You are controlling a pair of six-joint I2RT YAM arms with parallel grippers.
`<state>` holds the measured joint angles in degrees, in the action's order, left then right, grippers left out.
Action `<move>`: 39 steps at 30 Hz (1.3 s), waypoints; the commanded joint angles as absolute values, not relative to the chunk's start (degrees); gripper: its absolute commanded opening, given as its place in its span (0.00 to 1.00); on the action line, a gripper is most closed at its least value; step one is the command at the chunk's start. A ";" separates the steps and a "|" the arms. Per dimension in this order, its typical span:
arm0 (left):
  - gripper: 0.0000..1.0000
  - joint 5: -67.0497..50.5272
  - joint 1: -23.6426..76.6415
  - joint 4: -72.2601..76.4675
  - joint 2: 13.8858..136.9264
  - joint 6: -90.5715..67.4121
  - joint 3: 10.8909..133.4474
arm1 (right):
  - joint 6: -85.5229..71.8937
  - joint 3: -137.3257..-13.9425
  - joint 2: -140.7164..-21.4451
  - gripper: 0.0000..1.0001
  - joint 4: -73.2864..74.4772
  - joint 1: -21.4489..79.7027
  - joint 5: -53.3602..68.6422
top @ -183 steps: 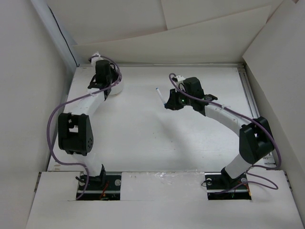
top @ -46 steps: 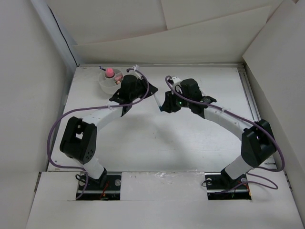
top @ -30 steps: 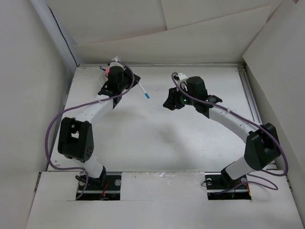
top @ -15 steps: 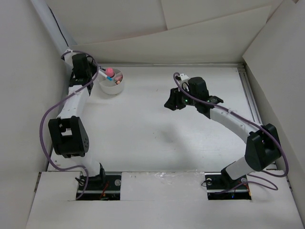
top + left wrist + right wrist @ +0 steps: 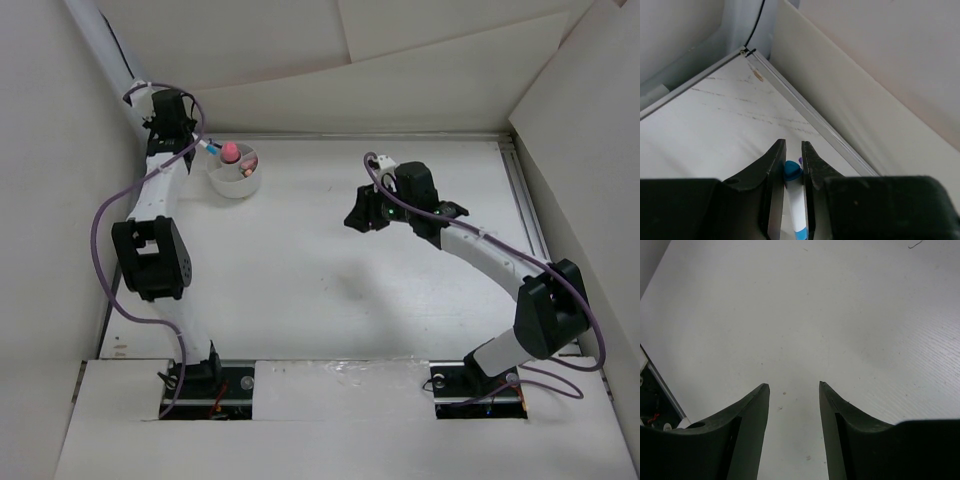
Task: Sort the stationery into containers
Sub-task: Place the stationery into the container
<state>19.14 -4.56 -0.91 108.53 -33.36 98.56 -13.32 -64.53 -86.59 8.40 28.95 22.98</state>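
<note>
My left gripper [image 5: 193,139] is at the table's back left corner, just left of the round white cup [image 5: 236,181]. In the left wrist view the left gripper [image 5: 792,150] is shut on a thin white pen [image 5: 796,205] with a blue cap [image 5: 792,170], held above the table. The pen's end [image 5: 210,148] pokes out toward the cup's rim. The cup holds a short tube with a round pink cap [image 5: 230,153]. My right gripper [image 5: 358,217] hovers over the table's middle right, open and empty, and its wrist view [image 5: 792,386] shows only bare table between the jaws.
White walls close in the table on the left [image 5: 60,200], back [image 5: 350,100] and right [image 5: 590,150]. An aluminium rail [image 5: 805,107] runs along the back wall's foot near the left gripper. A metal strip [image 5: 525,200] edges the table's right side.
My left arm swung from the table's middle, where it met the right gripper, to the back left corner beside the cup, carrying the pen. The right gripper now stands empty and still.
</note>
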 commanded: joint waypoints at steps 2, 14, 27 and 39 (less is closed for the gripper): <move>0.00 23.03 -4.57 -1.76 109.42 -30.85 102.48 | -13.36 -63.55 -83.33 0.50 4.57 29.27 24.08; 0.00 23.03 -5.10 1.75 115.93 -30.85 105.29 | -13.89 -63.02 -82.79 0.50 3.52 29.27 24.08; 0.00 25.39 -2.56 7.03 120.50 -27.87 105.73 | -13.89 -61.88 -82.79 0.50 1.85 29.27 22.94; 0.17 26.19 -2.02 11.25 118.75 -27.16 98.36 | -15.47 -59.77 -79.90 0.43 -0.62 26.81 19.86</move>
